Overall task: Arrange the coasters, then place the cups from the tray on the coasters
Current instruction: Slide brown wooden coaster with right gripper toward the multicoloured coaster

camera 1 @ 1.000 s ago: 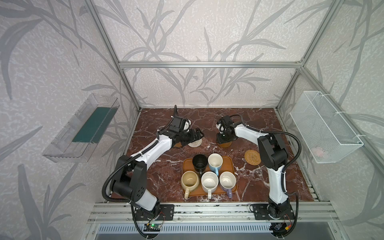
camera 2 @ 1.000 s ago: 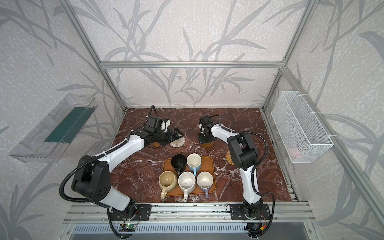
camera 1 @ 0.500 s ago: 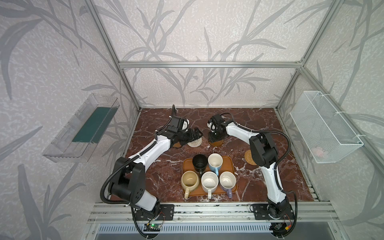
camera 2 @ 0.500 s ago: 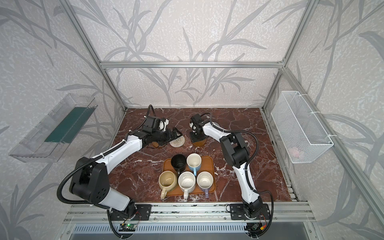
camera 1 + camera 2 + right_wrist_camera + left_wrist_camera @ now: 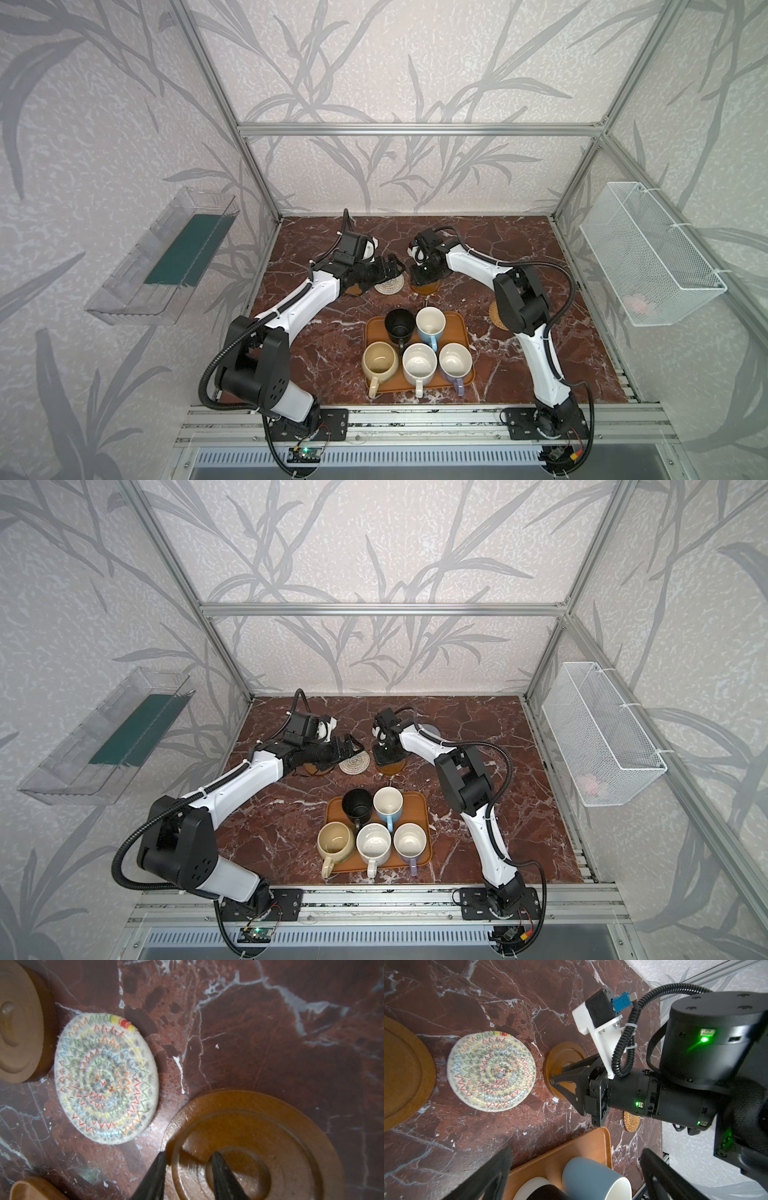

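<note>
Hands (image 5: 392, 269) (image 5: 190, 1155) two, coasters (image 5: 353, 289) (image 5: 388, 286) (image 5: 428, 287) (image 5: 495, 314) (image 5: 430, 730) five, cups (image 5: 399, 326) (image 5: 431, 324) (image 5: 379, 360) (image 5: 419, 363) (image 5: 455, 362) five

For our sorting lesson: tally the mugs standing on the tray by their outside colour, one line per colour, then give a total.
Black mug: 1
Light blue mug: 1
Cream-yellow mug: 1
Speckled white mug: 1
Lavender mug: 1
Total: 5 mugs, all on the tray
</note>
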You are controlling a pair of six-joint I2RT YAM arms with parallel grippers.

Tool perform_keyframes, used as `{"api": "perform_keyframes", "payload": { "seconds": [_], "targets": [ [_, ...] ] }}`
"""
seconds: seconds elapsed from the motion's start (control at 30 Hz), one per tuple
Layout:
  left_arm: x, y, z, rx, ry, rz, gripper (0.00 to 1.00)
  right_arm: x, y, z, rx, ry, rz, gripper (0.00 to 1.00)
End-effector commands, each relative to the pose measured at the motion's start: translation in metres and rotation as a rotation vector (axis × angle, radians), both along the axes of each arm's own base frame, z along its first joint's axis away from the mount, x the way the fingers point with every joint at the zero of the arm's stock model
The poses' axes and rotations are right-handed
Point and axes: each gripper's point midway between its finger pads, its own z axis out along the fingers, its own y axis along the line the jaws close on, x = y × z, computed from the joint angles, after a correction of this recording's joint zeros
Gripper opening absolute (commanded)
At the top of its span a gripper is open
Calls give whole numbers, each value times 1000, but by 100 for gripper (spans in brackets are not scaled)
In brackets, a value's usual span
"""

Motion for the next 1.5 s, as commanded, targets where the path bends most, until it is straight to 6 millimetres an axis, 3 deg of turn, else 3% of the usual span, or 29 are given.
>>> {"api": "perform_keyframes", "payload": {
  "seconds": [0.0,0.83,1.03,1.23,1.3,1.33,1.43,1.47],
  "targets": [
    [4,0,8,-7,-24,-3,99,-11,7,-12,-6,61,10,37],
    [-2,1,6,-17,-23,-1,99,9,6,1,-30,0,3,39],
    [-3,1,12,-17,-32,-7,99,10,5,21,-14,-40,-7,41],
    [-5,1,21,-28,-45,-9,99,13,5,57,15,-107,-12,49],
    [-6,0,24,-38,-47,-10,99,13,4,70,32,-133,-18,54],
    [-6,1,26,-40,-46,2,99,12,3,76,38,-145,-22,62],
    [-3,7,30,-29,-56,49,99,15,-13,90,-1,-195,-75,99],
    [-3,8,32,-30,-64,49,99,15,-18,93,-16,-210,-88,99]
  ]
}}
